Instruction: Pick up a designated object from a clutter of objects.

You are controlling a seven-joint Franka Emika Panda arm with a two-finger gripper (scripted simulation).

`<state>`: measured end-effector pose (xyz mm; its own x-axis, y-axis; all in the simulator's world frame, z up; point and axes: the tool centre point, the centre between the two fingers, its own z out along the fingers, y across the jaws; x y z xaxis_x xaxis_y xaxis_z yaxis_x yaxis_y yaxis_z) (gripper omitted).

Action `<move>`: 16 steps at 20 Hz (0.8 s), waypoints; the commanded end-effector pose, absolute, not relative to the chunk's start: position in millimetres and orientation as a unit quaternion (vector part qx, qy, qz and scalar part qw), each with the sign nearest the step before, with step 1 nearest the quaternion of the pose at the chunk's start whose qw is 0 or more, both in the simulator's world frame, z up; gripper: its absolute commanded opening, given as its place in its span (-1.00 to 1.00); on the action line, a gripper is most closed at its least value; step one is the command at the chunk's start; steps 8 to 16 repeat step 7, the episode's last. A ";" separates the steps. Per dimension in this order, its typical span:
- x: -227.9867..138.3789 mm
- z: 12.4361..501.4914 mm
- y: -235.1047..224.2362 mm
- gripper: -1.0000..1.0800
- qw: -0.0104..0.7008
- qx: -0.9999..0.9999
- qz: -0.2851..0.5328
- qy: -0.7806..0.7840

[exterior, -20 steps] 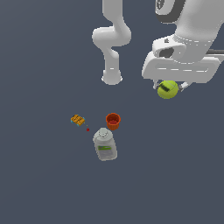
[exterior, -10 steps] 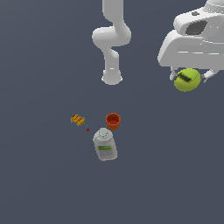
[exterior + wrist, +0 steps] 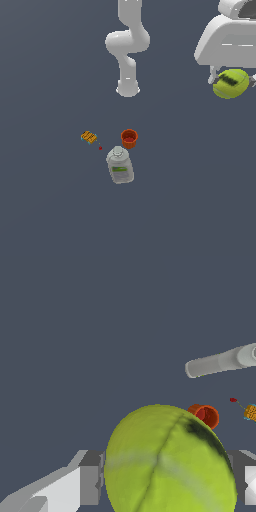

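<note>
Had the yellow-green ball [image 3: 230,83] clamped in my hand [image 3: 231,80], up high at the exterior view's right. The orange cup [image 3: 129,138], jar [image 3: 120,166] and what looked like a tiny orange block [image 3: 88,137] sat close together on the tabletop [image 3: 50,200].

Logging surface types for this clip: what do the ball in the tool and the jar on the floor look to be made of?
The ball looks like felt, as on a tennis ball: matte yellow-green with pale curved seam lines and a dark marking. The jar looks like clear plastic or glass, I cannot tell which: a translucent greyish body with a green label and a grey lid. Being renders, both are guesses from looks alone.
</note>
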<state>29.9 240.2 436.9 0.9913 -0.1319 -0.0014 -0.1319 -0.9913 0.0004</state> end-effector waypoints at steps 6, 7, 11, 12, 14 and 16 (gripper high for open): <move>34.2 445.8 244.1 -1.00 0.000 0.998 0.000 -0.066; 34.3 445.9 244.2 -1.00 0.000 0.998 0.000 -0.066; 34.3 445.9 244.2 -1.00 0.000 0.998 0.000 -0.066; 34.3 445.9 244.2 -1.00 0.000 0.998 0.000 -0.066; 34.3 445.9 244.2 -1.00 0.000 0.998 0.000 -0.066; 34.3 445.9 244.2 -1.00 0.000 0.998 0.000 -0.066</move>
